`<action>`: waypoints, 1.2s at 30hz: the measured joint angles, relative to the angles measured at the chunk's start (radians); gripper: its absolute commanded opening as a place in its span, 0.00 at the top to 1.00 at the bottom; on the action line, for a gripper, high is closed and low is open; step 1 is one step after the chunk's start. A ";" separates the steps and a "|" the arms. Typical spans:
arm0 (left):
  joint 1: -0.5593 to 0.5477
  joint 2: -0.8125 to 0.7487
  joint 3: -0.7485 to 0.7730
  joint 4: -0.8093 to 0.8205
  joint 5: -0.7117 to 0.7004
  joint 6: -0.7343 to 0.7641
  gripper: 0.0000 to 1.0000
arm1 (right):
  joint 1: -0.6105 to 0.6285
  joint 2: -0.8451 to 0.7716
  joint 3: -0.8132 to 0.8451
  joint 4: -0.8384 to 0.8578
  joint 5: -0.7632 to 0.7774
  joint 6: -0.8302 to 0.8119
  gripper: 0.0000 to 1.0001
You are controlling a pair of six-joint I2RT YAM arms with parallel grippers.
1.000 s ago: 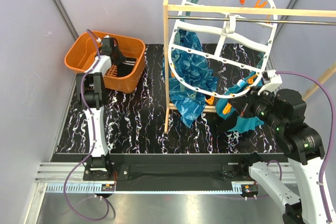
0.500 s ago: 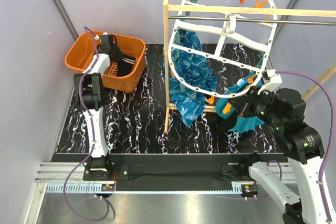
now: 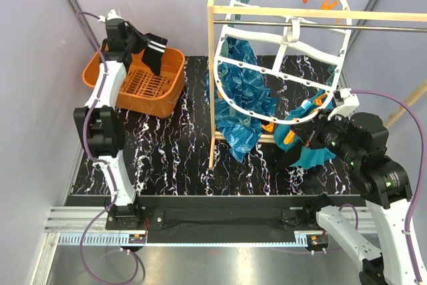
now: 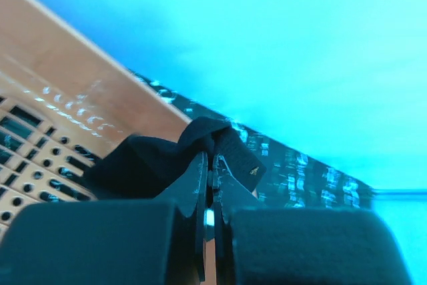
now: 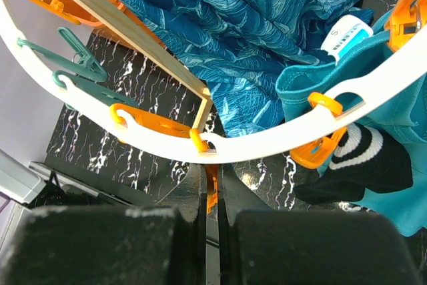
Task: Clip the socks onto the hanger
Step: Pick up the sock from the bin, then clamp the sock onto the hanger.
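Plainly, the only writing we can read is a letter "S" on a small white tag (image 5: 347, 33) sewn to the teal cloth (image 5: 313, 78). The orange basket (image 3: 113, 65) stands at the far left corner of the surface (image 3: 173, 145), and we see its slotted floor through the open top. Above its far rim the left claw (image 4: 209, 165) is pinched tight on a striped sock (image 3: 153, 50), which hangs from it in the air, black with thin white bands. The hanger (image 5: 267, 153) hangs on the wooden rack (image 3: 211, 85) toward the far right of the surface. A blue patterned cloth (image 3: 243, 98) is draped below it and the teal cloth sits at its lower right. The right claw (image 5: 211, 195), near the right edge of the surface, is closed on an orange clip (image 5: 212, 188) that dangles from the hanger's white rim. A second sock (image 5: 360, 163) lies against the teal cloth, just under another orange clip (image 5: 325, 151). We cannot tell whether that clip bites it. More teal and orange clips ring the frame. The surface is black with white veining, and pale grey walls close in behind it and on both sides.
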State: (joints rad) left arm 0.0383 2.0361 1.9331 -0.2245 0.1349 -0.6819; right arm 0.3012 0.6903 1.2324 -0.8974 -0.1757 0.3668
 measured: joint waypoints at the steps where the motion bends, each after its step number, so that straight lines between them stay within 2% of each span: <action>1: 0.001 -0.020 -0.016 0.012 0.015 -0.006 1.00 | 0.000 0.000 0.000 0.000 0.000 0.000 1.00; 8: 0.005 -0.137 -0.155 0.128 0.162 -0.070 1.00 | 0.000 0.000 0.000 0.000 -0.002 -0.001 1.00; 16: 0.002 -0.338 -0.424 0.404 0.369 -0.214 1.00 | 0.000 0.012 0.039 -0.034 -0.015 0.001 1.00; 20: -0.018 -0.492 -0.589 0.547 0.457 -0.284 1.00 | 0.000 0.049 0.093 -0.076 -0.040 0.024 1.00; 22: -0.043 -0.568 -0.657 0.591 0.489 -0.299 1.00 | 0.000 0.075 0.118 -0.093 -0.055 0.035 1.00; 28: -0.231 -0.852 -0.863 0.642 0.548 -0.275 1.00 | 0.000 0.148 0.199 -0.138 -0.077 0.045 1.00; 36: -0.360 -1.316 -1.189 0.640 0.505 -0.196 1.00 | 0.003 0.153 0.233 -0.188 -0.082 0.022 1.00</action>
State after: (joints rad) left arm -0.3218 0.7204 0.7441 0.4160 0.6399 -0.8780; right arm 0.3046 0.8436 1.4658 -1.0859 -0.2577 0.3885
